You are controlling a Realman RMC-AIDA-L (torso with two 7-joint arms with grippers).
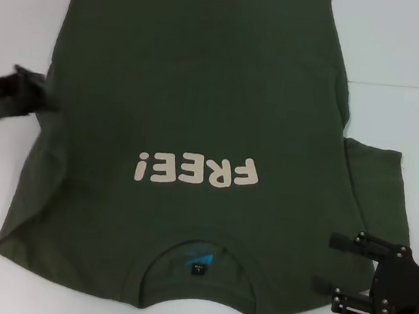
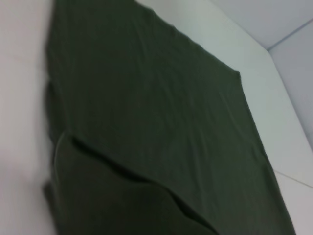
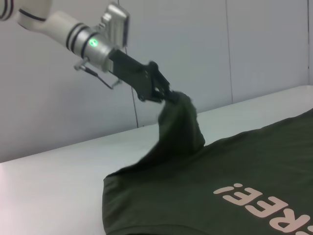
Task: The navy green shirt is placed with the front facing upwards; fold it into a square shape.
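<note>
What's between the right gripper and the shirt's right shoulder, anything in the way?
Nothing visible. The right gripper sits open at the shoulder edge of the navy green shirt, beside the collar, with bare table around it. The left gripper already holds the left sleeve lifted.

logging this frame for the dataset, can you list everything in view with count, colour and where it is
navy green shirt: one, dark olive green, spread front up across the table, collar toward the robot, its edge on the robot's left lifted off the surface
FREE! print: one, cream, on the chest
neck label: one, blue, inside the collar
table: one, white, under the shirt
left gripper: one, black, at the shirt's left edge, jaws shut on a pinch of raised cloth
right gripper: one, black, near the shirt's right shoulder by the collar, jaws open
</note>
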